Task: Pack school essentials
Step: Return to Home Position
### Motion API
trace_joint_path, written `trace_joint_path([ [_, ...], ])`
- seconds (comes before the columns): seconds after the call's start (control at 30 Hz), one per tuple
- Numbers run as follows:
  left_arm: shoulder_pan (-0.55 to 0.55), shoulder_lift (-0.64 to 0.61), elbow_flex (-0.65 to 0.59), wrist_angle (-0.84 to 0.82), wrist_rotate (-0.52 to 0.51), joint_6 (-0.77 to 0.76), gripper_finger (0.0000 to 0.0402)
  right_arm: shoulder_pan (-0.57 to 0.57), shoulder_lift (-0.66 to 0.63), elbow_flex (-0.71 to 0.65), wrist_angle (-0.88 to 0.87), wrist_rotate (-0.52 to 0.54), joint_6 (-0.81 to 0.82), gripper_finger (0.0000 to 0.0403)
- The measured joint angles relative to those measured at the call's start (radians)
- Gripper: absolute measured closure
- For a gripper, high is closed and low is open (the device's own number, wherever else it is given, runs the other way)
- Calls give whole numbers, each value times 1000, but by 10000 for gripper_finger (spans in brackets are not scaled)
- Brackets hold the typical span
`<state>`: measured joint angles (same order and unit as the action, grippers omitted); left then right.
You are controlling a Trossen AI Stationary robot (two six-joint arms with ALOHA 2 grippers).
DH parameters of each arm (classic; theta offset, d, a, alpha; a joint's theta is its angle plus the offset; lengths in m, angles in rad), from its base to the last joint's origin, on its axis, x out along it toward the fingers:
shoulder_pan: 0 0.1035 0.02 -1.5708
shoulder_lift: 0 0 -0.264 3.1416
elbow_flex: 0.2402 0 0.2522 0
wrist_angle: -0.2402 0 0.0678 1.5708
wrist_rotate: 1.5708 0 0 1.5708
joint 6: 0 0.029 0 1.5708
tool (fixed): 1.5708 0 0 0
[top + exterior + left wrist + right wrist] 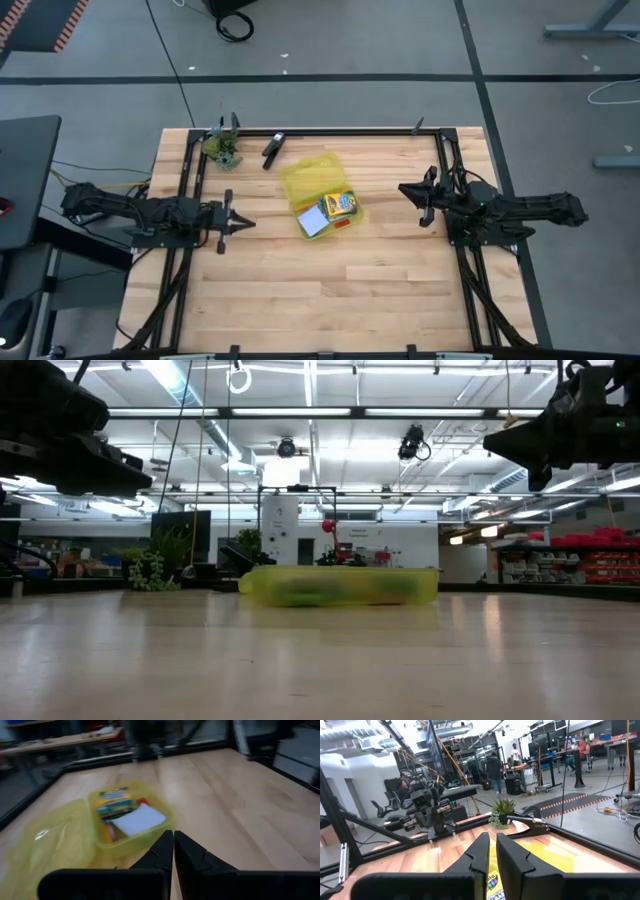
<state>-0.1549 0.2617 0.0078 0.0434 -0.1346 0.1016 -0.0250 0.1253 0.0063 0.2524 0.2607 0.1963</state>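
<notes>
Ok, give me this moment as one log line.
yellow translucent plastic box: lid open, holds green-yellow crayon box, pale blue notepad | left end effector: shut, empty, left of box | right end effector: shut, empty, right of box

Two matte black arms viewed from above: the left arm [130,212] and the right arm [510,208] are each a chain of blocky, round-edged joint housings that narrows toward the wrist. The left claw [240,222] and the right claw [408,190] each carry two dark fingers tapering to a point, set on a short black crossbar whose ends project sideways. In the left wrist view the fingers [162,852] appear as smooth, wedge-shaped black blades with faceted outer faces, rising from a flat, round-cornered black rail [105,882]. The right wrist view shows fingers [480,852] and a rail [415,887] of the same form.
</notes>
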Motion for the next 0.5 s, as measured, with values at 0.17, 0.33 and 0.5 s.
trace_joint_path([
  [0.17, 0, 0, 0, -2, 42, 12, 384, 0, 0, 0, -5, 0, -16, 364],
  [0.33, 0, 0, 0, 2, 44, 15, 387, 0, 1, 0, -84, 0, -10, 364],
  [0.5, 0, 0, 0, 8, 43, 15, 379, 0, 1, 0, -124, 0, 15, 364],
])
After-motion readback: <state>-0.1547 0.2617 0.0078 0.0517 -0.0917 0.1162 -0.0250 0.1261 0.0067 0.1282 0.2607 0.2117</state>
